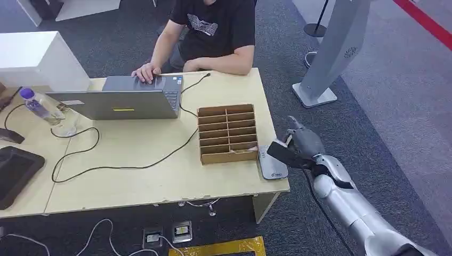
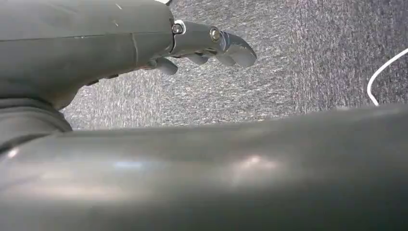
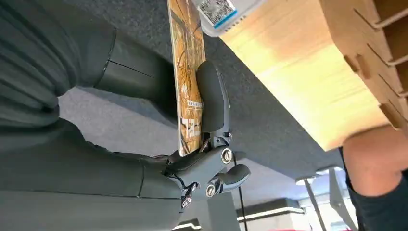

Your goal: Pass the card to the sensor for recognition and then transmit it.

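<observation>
My right hand (image 1: 299,145) hovers just off the table's right edge, pinching a card (image 1: 279,152) that shows only as a thin pale edge from above. Up close the card (image 3: 185,72) is yellow-orange with print, clamped between thumb and fingers (image 3: 211,103). The grey sensor pad (image 1: 272,164) lies flat at the table's right front corner, right beside the card; its labelled end (image 3: 219,12) is near the card's far edge. My left hand (image 2: 211,45) hangs over grey carpet, fingers apart, holding nothing.
A wooden slotted card box (image 1: 227,133) stands left of the sensor. A person sits behind the table with a hand on an open laptop (image 1: 128,98). Cables (image 1: 106,160), a water bottle (image 1: 38,105) and a black device (image 1: 16,170) lie left. A grey kiosk stand (image 1: 330,53) is right.
</observation>
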Action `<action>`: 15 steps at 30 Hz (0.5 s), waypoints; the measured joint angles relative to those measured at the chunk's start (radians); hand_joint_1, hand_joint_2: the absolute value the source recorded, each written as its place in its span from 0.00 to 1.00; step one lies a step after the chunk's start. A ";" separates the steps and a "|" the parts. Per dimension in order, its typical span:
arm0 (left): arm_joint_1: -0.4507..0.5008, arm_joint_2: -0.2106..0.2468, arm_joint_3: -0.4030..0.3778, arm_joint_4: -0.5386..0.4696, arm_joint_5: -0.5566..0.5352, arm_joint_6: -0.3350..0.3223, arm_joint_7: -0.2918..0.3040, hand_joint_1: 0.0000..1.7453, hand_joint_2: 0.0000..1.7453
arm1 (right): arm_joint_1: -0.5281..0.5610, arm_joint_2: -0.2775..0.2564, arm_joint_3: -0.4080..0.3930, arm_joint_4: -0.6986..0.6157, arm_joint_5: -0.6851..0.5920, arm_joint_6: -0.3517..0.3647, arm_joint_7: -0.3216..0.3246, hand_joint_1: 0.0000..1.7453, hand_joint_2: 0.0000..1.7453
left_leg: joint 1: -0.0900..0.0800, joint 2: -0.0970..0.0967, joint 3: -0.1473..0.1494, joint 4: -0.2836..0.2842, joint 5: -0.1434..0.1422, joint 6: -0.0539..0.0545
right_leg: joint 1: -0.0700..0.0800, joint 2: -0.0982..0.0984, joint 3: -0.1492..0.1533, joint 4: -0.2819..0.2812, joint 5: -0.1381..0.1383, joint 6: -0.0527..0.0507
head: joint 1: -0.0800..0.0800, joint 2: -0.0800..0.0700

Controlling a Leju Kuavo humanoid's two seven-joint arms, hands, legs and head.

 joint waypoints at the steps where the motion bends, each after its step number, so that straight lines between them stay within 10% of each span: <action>1: 0.000 0.000 0.000 0.000 0.000 0.001 0.000 0.00 0.00 | 0.004 0.000 0.000 0.004 -0.005 0.000 -0.002 1.00 1.00 | 0.000 0.000 0.000 0.000 0.000 0.000 | 0.000 0.000 0.000 0.000 0.000 0.000 | 0.000 0.000; 15: -0.004 0.001 0.000 0.000 -0.018 0.014 0.000 0.00 0.00 | 0.076 0.066 0.006 0.003 -0.024 -0.004 0.021 1.00 1.00 | 0.000 0.003 0.002 0.000 0.000 0.000 | 0.000 0.005 0.001 0.000 0.000 0.000 | 0.000 0.000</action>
